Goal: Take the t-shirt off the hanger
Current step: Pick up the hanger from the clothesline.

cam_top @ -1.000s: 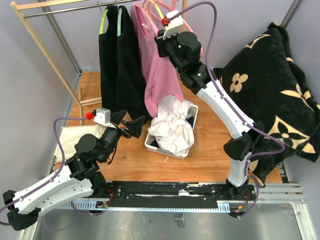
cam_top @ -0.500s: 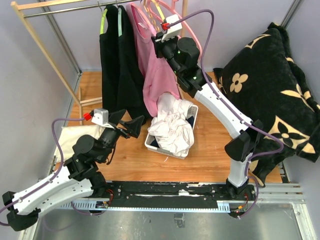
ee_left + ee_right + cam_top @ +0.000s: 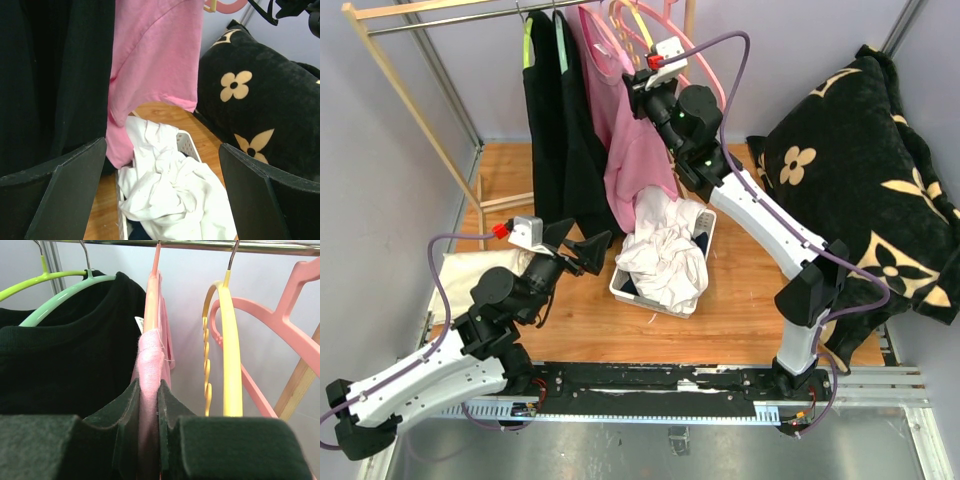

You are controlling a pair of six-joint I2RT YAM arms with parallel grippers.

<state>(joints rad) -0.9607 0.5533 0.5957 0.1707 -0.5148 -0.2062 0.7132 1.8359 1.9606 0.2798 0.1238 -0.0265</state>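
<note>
Fingers point(image 3: 117, 432) of the right gripper point(image 3: 149, 390) are clamped on the pink t-shirt point(image 3: 150, 352) at its shoulder, over the hanger point(image 3: 151, 295) on the rail point(image 3: 200, 244); the left gripper point(image 3: 162, 145) gapes empty below; with the grip made, the next move, by judgement, is drawing that shoulder off the hanger's end.

My right tool point(image 3: 148, 388) pinches the pink t-shirt point(image 3: 150, 352) at its pink hanger point(image 3: 151, 300). A yellow hanger point(image 3: 231, 365) hangs just beside.
</note>
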